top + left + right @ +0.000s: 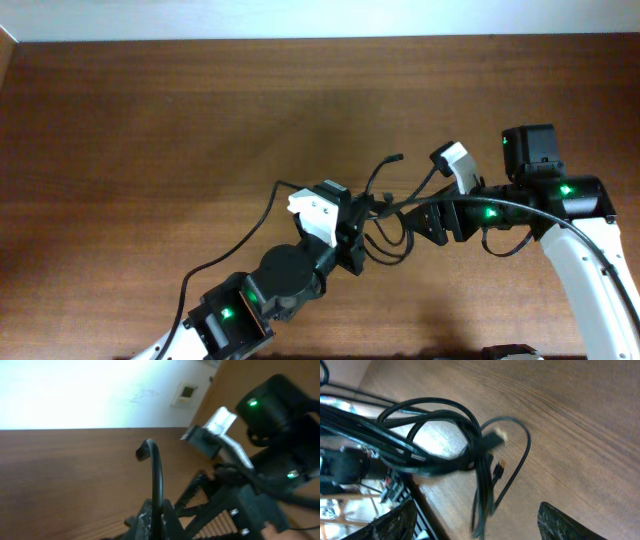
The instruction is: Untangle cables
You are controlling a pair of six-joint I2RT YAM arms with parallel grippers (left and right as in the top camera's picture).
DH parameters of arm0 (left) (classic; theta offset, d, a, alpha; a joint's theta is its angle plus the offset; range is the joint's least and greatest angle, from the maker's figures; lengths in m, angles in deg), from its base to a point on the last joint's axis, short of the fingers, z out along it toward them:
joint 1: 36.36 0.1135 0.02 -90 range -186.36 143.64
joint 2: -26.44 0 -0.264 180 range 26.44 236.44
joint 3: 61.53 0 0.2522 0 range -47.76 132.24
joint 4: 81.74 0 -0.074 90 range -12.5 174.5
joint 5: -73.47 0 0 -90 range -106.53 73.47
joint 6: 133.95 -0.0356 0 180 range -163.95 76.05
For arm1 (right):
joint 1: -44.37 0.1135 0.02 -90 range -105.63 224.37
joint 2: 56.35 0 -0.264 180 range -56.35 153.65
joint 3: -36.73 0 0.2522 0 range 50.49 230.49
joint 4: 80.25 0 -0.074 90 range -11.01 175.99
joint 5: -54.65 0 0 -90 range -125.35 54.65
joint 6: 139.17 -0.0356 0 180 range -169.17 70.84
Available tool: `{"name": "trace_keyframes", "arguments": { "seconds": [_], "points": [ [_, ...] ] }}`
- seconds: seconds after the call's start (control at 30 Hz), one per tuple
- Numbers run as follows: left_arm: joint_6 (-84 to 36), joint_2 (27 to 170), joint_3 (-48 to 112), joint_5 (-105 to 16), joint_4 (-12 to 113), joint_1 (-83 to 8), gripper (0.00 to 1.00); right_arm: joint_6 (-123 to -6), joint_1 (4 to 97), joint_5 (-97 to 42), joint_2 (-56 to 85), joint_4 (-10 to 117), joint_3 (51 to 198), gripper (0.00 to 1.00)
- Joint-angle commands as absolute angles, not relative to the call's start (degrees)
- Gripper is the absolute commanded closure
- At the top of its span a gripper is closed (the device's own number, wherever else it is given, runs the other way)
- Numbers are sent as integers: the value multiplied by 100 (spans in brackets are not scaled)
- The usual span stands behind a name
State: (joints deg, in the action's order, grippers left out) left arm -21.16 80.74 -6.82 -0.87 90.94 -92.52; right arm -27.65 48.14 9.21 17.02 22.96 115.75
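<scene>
Hanging bunched above a brown wood-grain table point(150, 110) edged by a pale wall point(300, 18), the cables point(482, 442) have one strand pinched in the left gripper point(155, 520), the right gripper point(480, 527) spread wide beside them.

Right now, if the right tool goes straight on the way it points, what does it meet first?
Probably the cables: the tangled bundle sits directly ahead of the open right tool, though the depth is unclear.

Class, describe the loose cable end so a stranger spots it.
Above the wooden table, find the black cables knotted between the left pincer and right pincer. One cable end curls towards the far edge; unlike its looped neighbours, it finishes in a free plug.
</scene>
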Motion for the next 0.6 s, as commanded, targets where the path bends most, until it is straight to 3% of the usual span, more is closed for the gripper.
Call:
{"name": "trace_keyframes", "arguments": {
  "seconds": [0.0,0.2,0.3,0.33,0.43,0.47,0.5,0.53,0.57],
  "points": [
    [-2060,7877,-633,-389,9428,-9233,100,-2083,4809,1056,1710,2286,11630,27],
    [-2062,7875,-636,-327,9925,-9163,100,-1934,4811,1179,1710,2012,11588,28],
    [-2033,7875,-636,-673,10405,-9163,100,-1676,4816,1708,1710,2019,11422,44],
    [-2014,7875,-633,-730,10412,-9163,100,-1676,4816,1743,1710,2017,11413,59],
    [-2018,7882,-636,-775,10357,-9163,100,-1676,4814,1865,1710,2036,11413,89],
    [-2020,7882,-636,-605,10176,-9163,100,-1678,4814,1867,1710,2025,11413,96],
    [-2022,7886,-636,-194,9835,-9163,100,-1678,4814,1867,1710,2001,11413,96],
    [-2022,7886,-636,300,9334,-9163,96,-1681,4814,1874,1710,1990,11413,96],
    [-2022,7886,-636,739,8698,-9163,77,-1681,4814,1972,1710,1993,11413,96]
  ]
}}
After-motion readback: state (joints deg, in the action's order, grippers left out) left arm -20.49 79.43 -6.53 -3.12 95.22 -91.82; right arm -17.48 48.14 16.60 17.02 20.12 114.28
